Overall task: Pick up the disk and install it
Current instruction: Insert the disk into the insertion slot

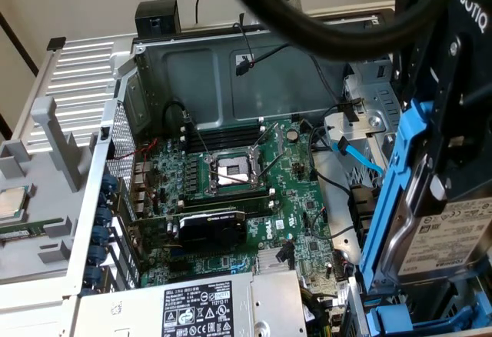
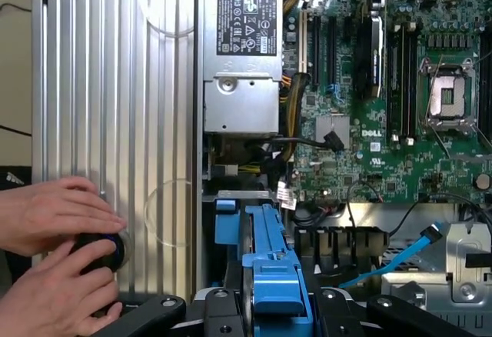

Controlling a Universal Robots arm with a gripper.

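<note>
Disk [image 1: 450, 233]: held on edge, label facing out, at the exterior view's right, over the drive bay [image 1: 400, 318] corner of the open computer case. It is off every surface and not seated in the bay.

Gripper [image 2: 275, 310]: clenched on the disk, its 2 fingers pressing the blue carrier rails [image 2: 269, 268].

Risks, as judged from here:
1. The grip is on plastic rails, which may flex. A knock on the bay wall could twist the disk in the jaws.
2. The disk looks tilted against the bay opening, so an off-square entry would jam the rails.
3. The blue cable [image 1: 357, 156] lies loose just beside the bay and could snag or get pinched under the carrier.
4. The person's 2 hands [image 2: 54, 214] rest on a black knob [image 2: 96, 252] on the ribbed table beside the case.
</note>
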